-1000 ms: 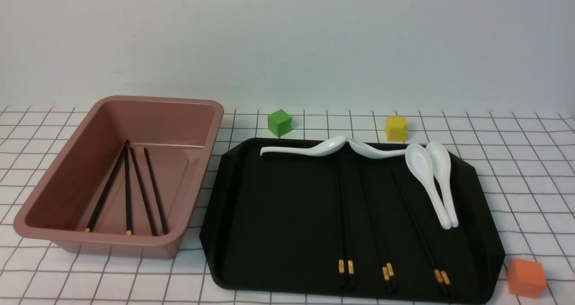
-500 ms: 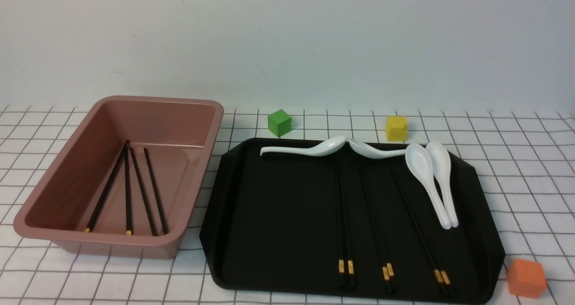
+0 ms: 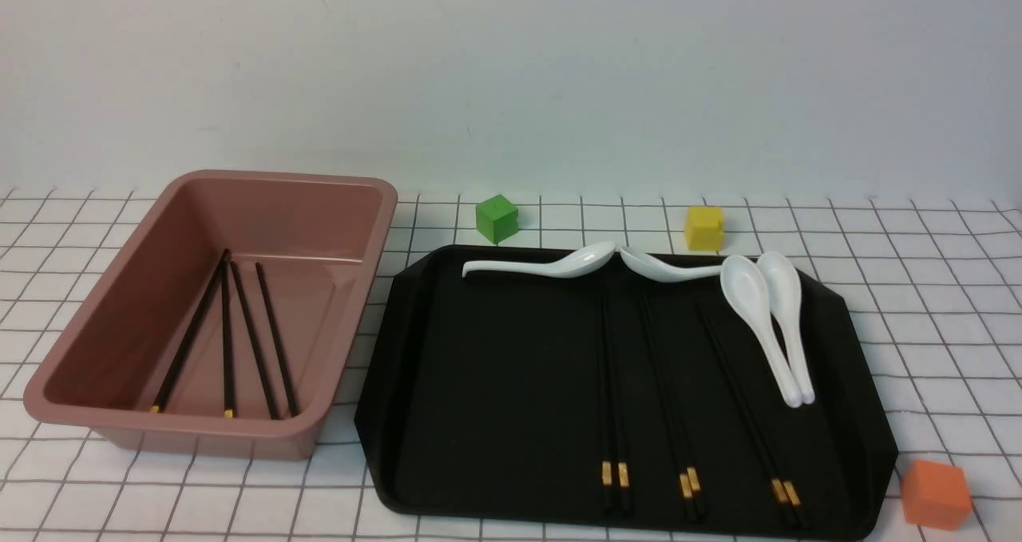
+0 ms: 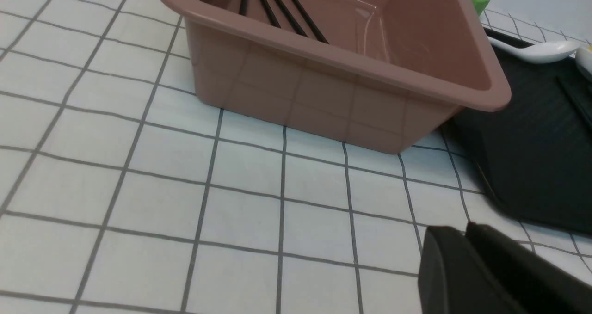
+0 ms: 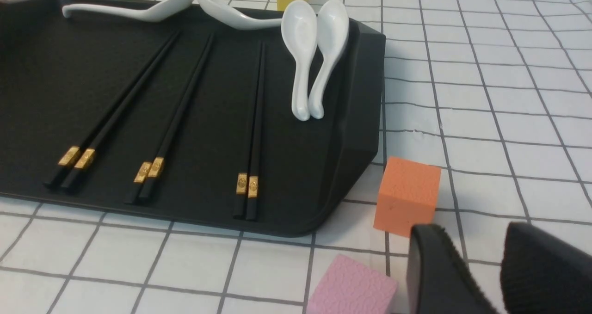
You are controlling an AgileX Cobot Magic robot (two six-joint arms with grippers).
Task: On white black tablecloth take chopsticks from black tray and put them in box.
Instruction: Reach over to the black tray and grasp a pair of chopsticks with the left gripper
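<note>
Three pairs of black chopsticks (image 3: 611, 382) with gold bands lie side by side on the black tray (image 3: 495, 382), also shown in the right wrist view (image 5: 180, 106). Several more chopsticks (image 3: 227, 334) lie inside the pinkish-brown box (image 3: 279, 177) left of the tray on the grid tablecloth (image 3: 942, 310). Neither gripper shows in the front view. My left gripper (image 4: 458, 227) is shut and empty, low over the cloth near the box's front corner (image 4: 323, 101). My right gripper (image 5: 474, 230) is open and empty, over the cloth beside the tray's near right corner (image 5: 351, 175).
Several white spoons (image 3: 766, 326) lie on the tray's far part. A green cube (image 3: 497, 219) and a yellow cube (image 3: 704, 227) stand behind the tray. An orange cube (image 5: 407, 196) and a pink cube (image 5: 351, 284) sit just by my right gripper.
</note>
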